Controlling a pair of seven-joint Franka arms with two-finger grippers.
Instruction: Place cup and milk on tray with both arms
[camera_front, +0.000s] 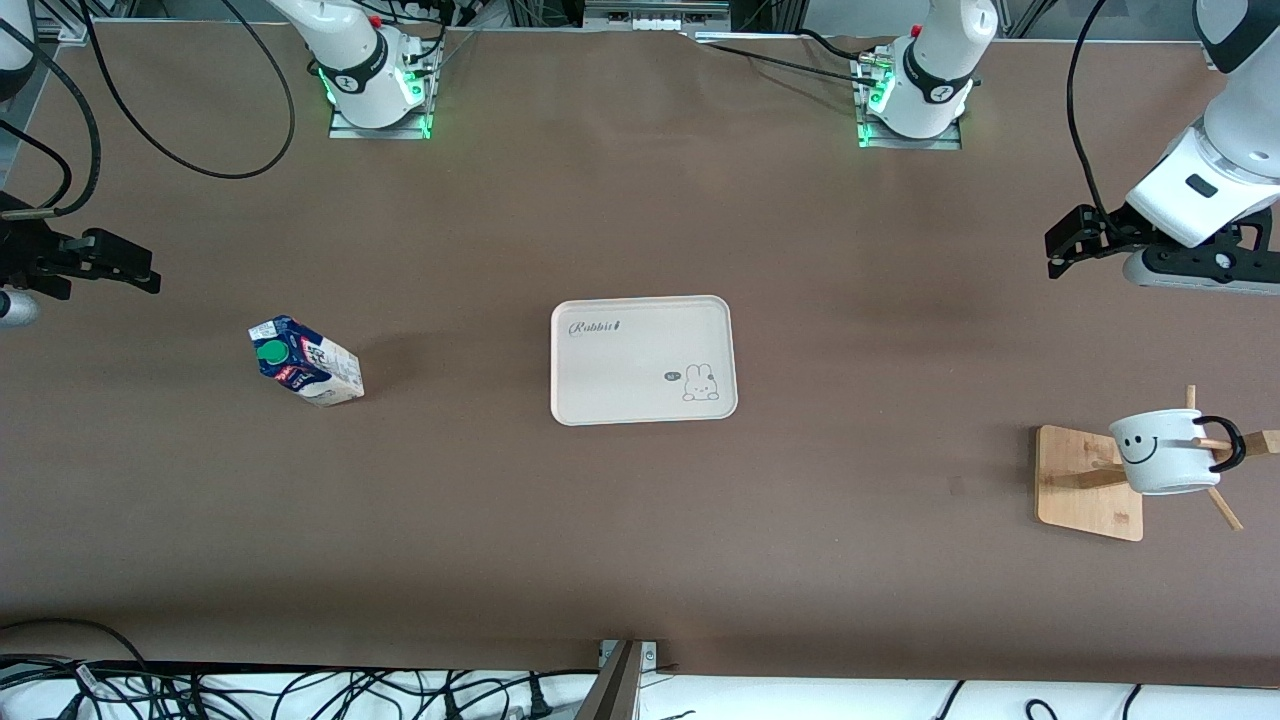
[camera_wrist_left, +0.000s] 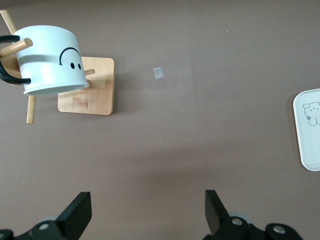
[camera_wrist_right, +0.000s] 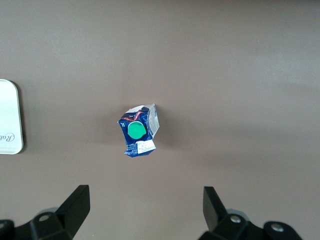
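Note:
The cup (camera_front: 1165, 450), a white mug with a black smiley face and black handle, hangs tilted on a wooden rack's pegs at the left arm's end; it also shows in the left wrist view (camera_wrist_left: 50, 60). My left gripper (camera_front: 1056, 250) (camera_wrist_left: 148, 207) is open over bare table, apart from the cup. The milk (camera_front: 305, 362) (camera_wrist_right: 139, 131), a dark blue carton with a green cap, stands toward the right arm's end. My right gripper (camera_front: 145, 272) (camera_wrist_right: 146, 205) is open over bare table beside it, holding nothing. The cream tray (camera_front: 620, 370) (camera_wrist_left: 310, 130) (camera_wrist_right: 9, 117) lies mid-table with nothing on it.
The rack's wooden base (camera_front: 1085, 480) (camera_wrist_left: 87, 92) sits under the cup, with pegs sticking out around the mug. A small pale scrap (camera_wrist_left: 158, 73) lies on the brown tabletop near the rack. Cables run along the table's edge nearest the front camera.

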